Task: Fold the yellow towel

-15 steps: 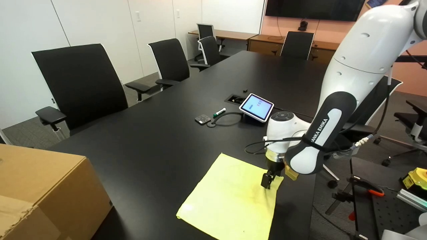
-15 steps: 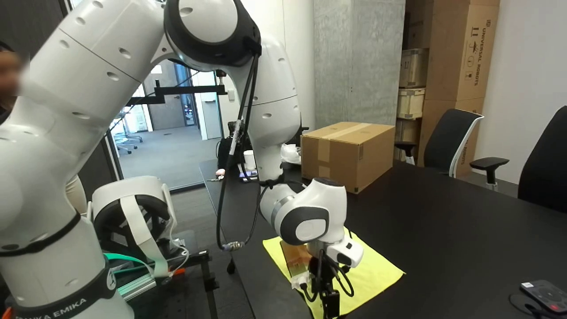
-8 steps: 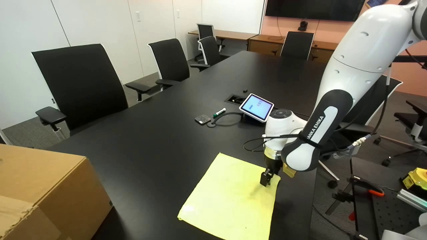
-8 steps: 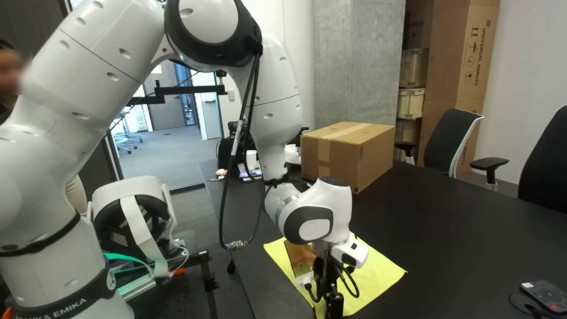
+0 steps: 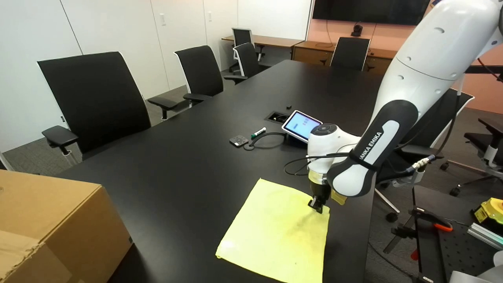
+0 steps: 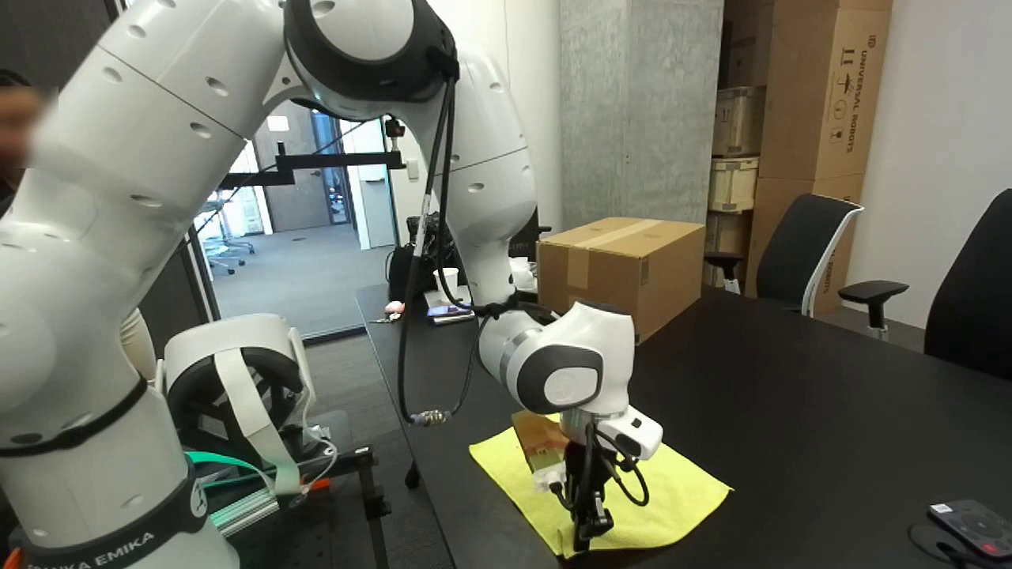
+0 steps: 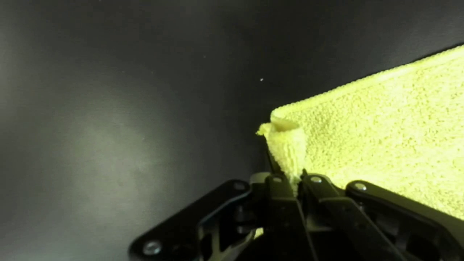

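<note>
While the freshly closed pincer [image 7: 294, 180] clamps its bunched edge near one corner, the yellow towel [image 5: 277, 232], nudged slightly rightward on the surface [image 5: 196, 173], lies largely spread at lower centre in an exterior view, a fold apparently just beginning.

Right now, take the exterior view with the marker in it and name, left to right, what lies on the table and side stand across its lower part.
Cardboard box, yellow towel, orange-handled tool, yellow-and-black item cut off by the edge.
</note>
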Controlling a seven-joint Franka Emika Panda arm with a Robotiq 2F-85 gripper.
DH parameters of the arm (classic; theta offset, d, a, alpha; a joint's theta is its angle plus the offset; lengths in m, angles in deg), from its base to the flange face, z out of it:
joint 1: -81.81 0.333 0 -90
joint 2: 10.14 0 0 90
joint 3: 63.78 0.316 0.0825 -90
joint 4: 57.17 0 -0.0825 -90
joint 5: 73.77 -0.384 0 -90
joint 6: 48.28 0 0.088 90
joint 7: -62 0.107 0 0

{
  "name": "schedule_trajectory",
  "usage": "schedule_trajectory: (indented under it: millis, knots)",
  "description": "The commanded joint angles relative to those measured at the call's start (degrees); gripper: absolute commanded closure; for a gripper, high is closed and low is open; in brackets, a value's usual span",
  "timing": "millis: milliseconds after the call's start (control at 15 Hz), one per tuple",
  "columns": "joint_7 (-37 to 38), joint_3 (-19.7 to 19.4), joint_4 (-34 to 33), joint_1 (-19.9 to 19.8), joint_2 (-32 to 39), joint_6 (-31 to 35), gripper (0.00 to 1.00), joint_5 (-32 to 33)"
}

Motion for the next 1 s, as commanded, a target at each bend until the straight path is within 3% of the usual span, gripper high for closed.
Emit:
schedule_trajectory:
  millis: [0,333,933]
  knots:
    - [2.6,-2.6,-1.2,3.7,-1.4,-3.4,0.92,0.3]
    - [5.6,-2.6,-5.9,4.2,0.6,-6.2,0.91,-0.7]
    - [8.7,0.2,-20.4,-0.1,3.6,-13.7,0.93,-6.9]
